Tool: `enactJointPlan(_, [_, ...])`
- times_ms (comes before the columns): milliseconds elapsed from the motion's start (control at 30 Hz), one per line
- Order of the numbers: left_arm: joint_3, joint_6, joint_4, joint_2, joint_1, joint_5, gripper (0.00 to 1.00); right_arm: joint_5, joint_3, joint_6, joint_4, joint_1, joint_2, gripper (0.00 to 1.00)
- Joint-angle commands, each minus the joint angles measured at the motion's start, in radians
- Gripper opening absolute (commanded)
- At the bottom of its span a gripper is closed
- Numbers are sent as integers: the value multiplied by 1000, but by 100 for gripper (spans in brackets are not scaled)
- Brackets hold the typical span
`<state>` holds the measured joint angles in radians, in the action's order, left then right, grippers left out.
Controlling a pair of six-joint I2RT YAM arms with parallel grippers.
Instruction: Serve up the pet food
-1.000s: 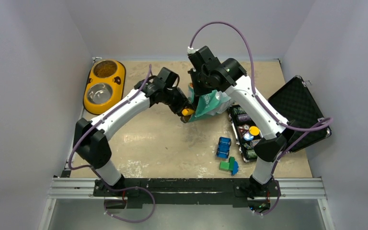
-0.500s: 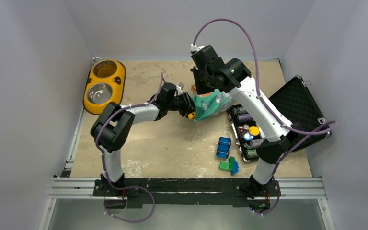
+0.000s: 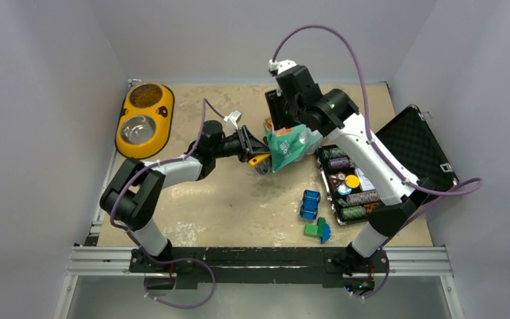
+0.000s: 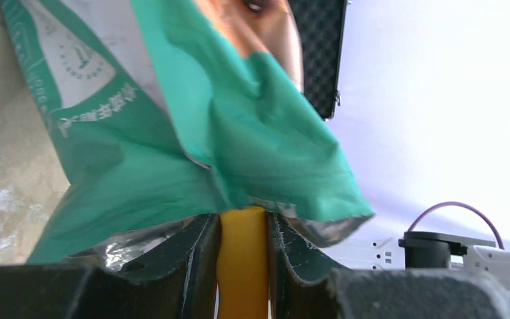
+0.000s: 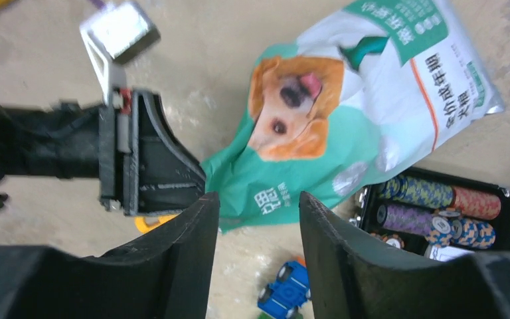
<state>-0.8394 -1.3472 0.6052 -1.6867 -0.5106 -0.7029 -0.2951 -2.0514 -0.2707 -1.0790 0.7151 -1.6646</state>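
The teal pet food bag (image 5: 345, 126) carries Chinese print: the characters 全价成年期 stand beside its orange stripe; the smaller lettering is too blurred to read

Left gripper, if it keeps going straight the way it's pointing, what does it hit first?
Probably the teal pet food bag. The left gripper, shut on a yellow object, points right at it, and the bag fills the left wrist view just past the fingers. The exact gap is unclear.

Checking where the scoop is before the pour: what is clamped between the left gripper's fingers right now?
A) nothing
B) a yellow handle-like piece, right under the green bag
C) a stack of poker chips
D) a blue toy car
B: the left wrist view shows a yellow piece squeezed between the left gripper's fingers, beneath the green pet food bag.
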Motion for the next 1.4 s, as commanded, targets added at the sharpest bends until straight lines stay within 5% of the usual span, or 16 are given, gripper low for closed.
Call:
enactJointPlan(0, [-58,24,71,53,-1,-32,0,32,208,118,128,63,92,56])
enactJointPlan(400, [-191,126,-213,93,8,-15,0,-252,670,341,516,223,210,61])
enactJointPlan(567, [-287,197,-393,120,28,-3,0,-384,696,281,564,251,164,62])
enactJointPlan(1100, [-336,222,-521,99,56,-24,0,-629,709,75,544,183,69,59])
enactJointPlan(1233, [-347,241,-574,95,58,-20,0,-657,638,63,505,142,40,41])
enactJointPlan(1367, [-345,281,-696,87,58,5,0,-613,644,155,600,139,50,10])
